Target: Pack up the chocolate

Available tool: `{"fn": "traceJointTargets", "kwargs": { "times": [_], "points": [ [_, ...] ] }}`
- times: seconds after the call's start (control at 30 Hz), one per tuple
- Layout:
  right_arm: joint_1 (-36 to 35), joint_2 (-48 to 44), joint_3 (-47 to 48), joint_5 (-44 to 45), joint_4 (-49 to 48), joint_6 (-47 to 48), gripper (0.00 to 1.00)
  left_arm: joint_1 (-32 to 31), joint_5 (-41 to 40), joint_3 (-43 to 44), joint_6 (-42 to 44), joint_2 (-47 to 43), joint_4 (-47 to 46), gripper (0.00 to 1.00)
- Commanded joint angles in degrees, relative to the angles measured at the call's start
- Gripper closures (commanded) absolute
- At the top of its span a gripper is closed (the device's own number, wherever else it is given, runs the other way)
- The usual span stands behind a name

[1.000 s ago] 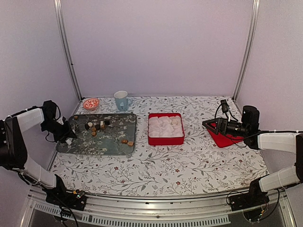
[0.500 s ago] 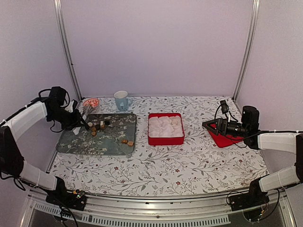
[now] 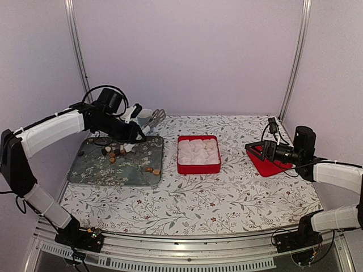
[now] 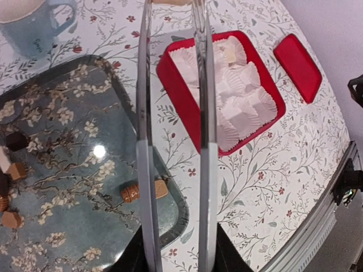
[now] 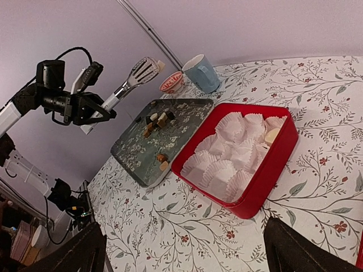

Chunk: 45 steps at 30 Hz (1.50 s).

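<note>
- Most chocolate (image 3: 113,153) lies on the tray (image 3: 96,171), clustered at its far left, with two lumps near its right edge.
- One pale lump (image 4: 229,54) sits in the box (image 3: 198,169).
- The left fingers (image 3: 135,135) clamp tongs (image 4: 144,113) above the tray, with a tan lump (image 4: 170,1) between the tips.
- The right fingers (image 3: 258,151) gape wide and hold nothing. They are over the lid (image 3: 266,166), well apart from the chocolate.

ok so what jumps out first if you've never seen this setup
The red square box in the middle, filled with white paper cups, draws the eye first. Left of it, the left gripper holds long metal tongs raised above the grey floral tray of small brown and tan chocolates. At the right, the open right gripper hovers by a flat red lid.
</note>
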<state>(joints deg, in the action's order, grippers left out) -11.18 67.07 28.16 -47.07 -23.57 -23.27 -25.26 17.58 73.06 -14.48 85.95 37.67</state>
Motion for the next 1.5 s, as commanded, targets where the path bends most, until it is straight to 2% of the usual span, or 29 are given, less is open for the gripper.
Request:
{"fn": "traceJointTargets", "kwargs": {
  "times": [0.0, 0.4, 0.63, 1.0, 1.37, 1.47],
  "points": [
    [0.18, -3.01, -2.06, 2.9, 0.11, -0.2, 0.01, -6.28, 1.31, 6.25, 4.13, 6.78, -3.39, 0.8],
    [0.24, -6.55, -3.65, 6.35, 0.9, 0.46, 0.01, -16.79, 1.98, 22.18, 12.07, 25.94, 3.35, 0.81],
    [0.28, -6.17, -3.55, 6.12, 0.87, 0.6, 0.01, -18.07, 1.14, 28.94, 13.89, 34.31, 6.26, 0.81],
    [0.36, -5.72, -3.51, 6.29, 0.75, 0.85, 0.01, -18.78, 1.31, 33.56, 15.58, 38.72, 9.81, 0.78],
    [0.45, -5.37, -3.42, 6.24, 0.8, 0.85, 0.01, -18.8, 0.89, 33.92, 16.49, 39.27, 11.12, 0.76],
    [0.39, -5.29, -3.46, 6.29, 0.72, 0.85, 0.01, -18.81, 0.79, 33.96, 16.53, 39.4, 11.11, 0.73]
  ]
}}
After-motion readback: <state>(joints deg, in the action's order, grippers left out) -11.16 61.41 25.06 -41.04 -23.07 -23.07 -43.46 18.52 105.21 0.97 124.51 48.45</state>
